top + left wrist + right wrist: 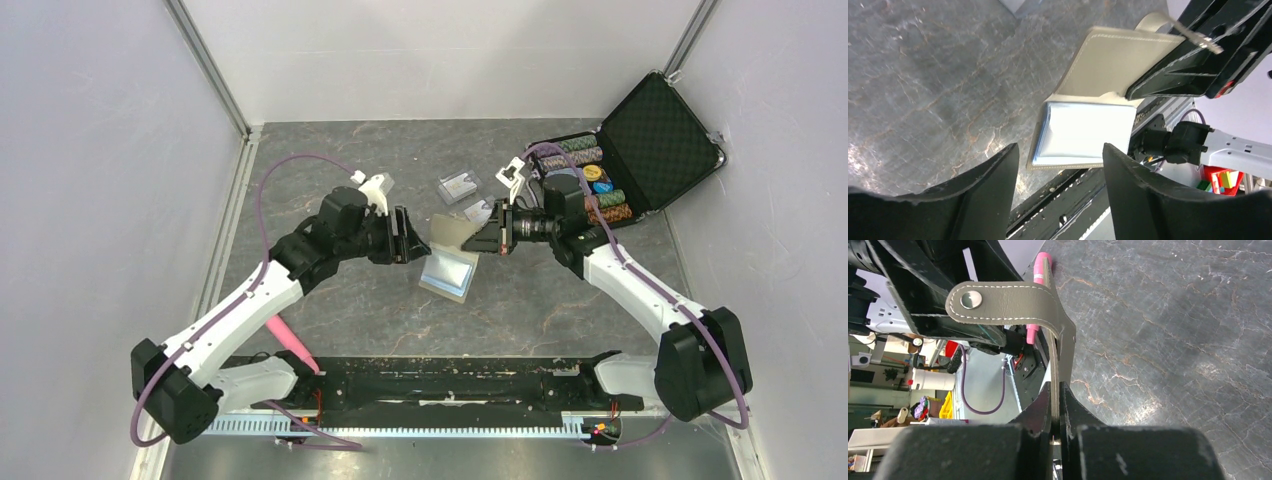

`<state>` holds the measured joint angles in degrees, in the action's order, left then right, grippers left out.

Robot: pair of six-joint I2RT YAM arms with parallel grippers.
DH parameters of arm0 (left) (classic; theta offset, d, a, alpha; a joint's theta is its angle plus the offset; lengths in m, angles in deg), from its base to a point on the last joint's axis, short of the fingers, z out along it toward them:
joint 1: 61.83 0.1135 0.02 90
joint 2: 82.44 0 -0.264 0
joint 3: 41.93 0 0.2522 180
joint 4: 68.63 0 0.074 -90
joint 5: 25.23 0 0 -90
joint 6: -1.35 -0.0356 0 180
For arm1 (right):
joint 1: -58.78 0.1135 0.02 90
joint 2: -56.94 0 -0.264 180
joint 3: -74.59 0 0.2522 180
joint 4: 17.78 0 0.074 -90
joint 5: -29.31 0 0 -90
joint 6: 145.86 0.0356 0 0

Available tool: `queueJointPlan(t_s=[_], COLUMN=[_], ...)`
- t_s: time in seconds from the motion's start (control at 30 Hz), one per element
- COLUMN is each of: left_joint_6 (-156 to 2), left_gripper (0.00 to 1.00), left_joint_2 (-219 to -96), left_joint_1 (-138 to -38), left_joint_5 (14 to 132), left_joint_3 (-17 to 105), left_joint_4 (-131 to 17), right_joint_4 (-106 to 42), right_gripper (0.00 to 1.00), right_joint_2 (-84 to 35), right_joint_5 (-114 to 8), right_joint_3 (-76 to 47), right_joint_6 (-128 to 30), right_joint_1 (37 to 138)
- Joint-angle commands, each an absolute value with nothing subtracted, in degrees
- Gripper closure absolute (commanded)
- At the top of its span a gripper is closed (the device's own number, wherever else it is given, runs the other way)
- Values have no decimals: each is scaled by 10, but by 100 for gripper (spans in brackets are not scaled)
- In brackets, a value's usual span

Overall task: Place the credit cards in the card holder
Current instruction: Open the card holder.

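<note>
Card holder [450, 268]: held open above the table [400, 320], pale blue pockets up on its flat half; I see the olive half lifted, snap strap [1008, 302] curling off it.
Right gripper [474, 237]: on the card holder's right, clamped tight on the edge of that lifted olive half.
Left gripper [408, 238]: just left of the card holder, fingers [993, 180] spread apart, nothing between them.
Credit cards [459, 186]: I take the two small pale rectangles just beyond the card holder for them; too small to tell card from clear sleeve.
Poker-chip case [650, 140]: lid up, well beyond the card holder to its right.
Pink pen [290, 340]: nearer me than the card holder, to its left.
</note>
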<state>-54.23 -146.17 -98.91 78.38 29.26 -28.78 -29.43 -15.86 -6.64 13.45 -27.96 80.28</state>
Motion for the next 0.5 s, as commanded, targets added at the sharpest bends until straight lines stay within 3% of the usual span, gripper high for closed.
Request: queueJointPlan(t_s=[0.0, 0.37, 0.47], left_joint_6=[-510, -475, -473], left_gripper=[35, 40, 51], left_joint_2=[-1467, -1524, -1533], left_joint_1=[-988, -989, -989], left_joint_5=[837, 886, 895], left_joint_3=[261, 244, 245], left_joint_4=[-306, -398, -411], right_joint_4=[-305, -309, -312], right_gripper=[100, 100, 100], right_joint_2=[-150, -143, -142], right_joint_5=[-78, -69, -71], right_joint_3=[111, 112, 113], right_joint_6=[-295, -294, -294], right_joint_1=[802, 802, 802])
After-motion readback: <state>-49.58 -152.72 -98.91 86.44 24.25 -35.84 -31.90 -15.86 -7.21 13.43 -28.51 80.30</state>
